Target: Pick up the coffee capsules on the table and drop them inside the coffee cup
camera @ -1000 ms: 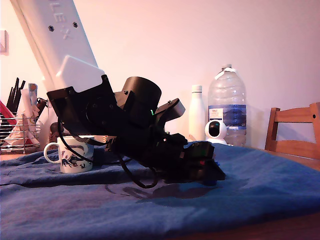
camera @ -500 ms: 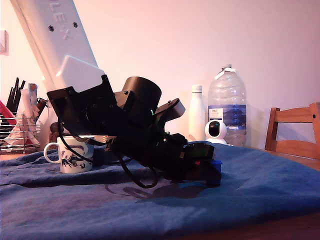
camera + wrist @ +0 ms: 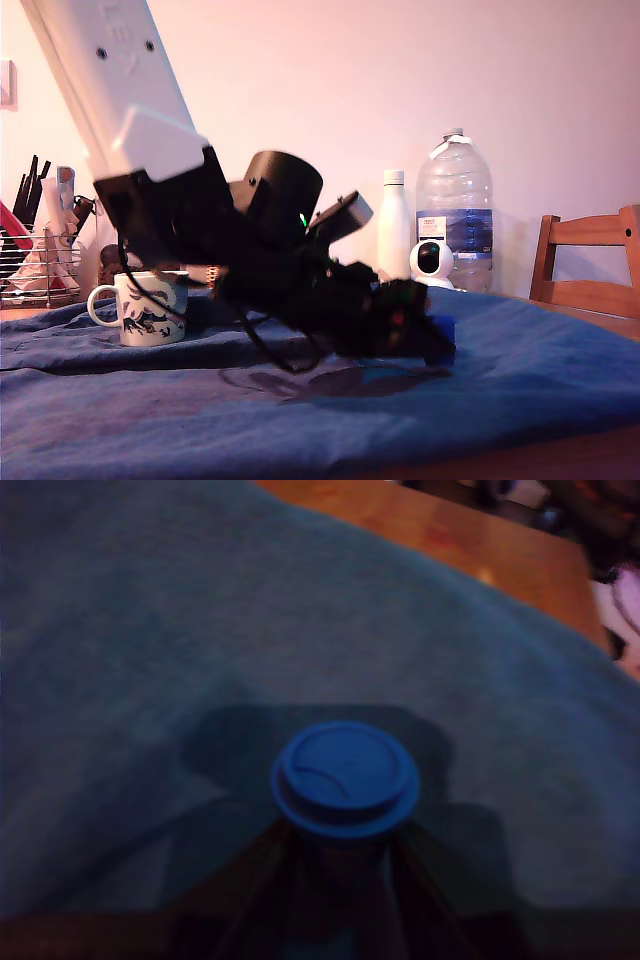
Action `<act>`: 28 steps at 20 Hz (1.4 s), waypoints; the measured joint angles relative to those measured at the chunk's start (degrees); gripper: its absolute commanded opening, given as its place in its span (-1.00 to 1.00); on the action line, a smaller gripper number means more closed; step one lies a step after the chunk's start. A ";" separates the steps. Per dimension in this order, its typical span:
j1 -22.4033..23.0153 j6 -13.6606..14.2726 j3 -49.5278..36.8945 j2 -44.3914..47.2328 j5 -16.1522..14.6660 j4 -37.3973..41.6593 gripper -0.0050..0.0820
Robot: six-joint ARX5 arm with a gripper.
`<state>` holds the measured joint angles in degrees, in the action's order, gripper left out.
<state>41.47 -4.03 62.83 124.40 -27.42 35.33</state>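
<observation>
One dark blue capsule sits clamped between the jaws of the gripper, its round rimmed lid facing the wrist camera. Seen from the exterior view, it appears raised just above the blue cloth on the bench, though blur makes contact hard to judge. Well apart, at the exterior view's left, the white coffee cup stands upright on the cloth.

open blue cloth around the gripper, coffee cup well apart, bottles behind
</observation>
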 measured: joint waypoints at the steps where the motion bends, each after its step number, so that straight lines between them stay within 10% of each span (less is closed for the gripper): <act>1: 0.00 0.00 0.00 -1.20 -0.66 -1.03 -0.51; 5: 0.00 0.00 0.04 -8.61 -2.12 -6.62 -0.51; 10: -0.39 6.38 0.17 -17.66 -1.81 -14.84 -0.51; 18: -4.15 7.32 0.33 -28.74 12.28 -27.87 -0.51; 28: -13.64 7.67 -4.13 -31.12 14.47 -27.96 -0.51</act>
<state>27.83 3.64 58.70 93.27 -12.95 7.38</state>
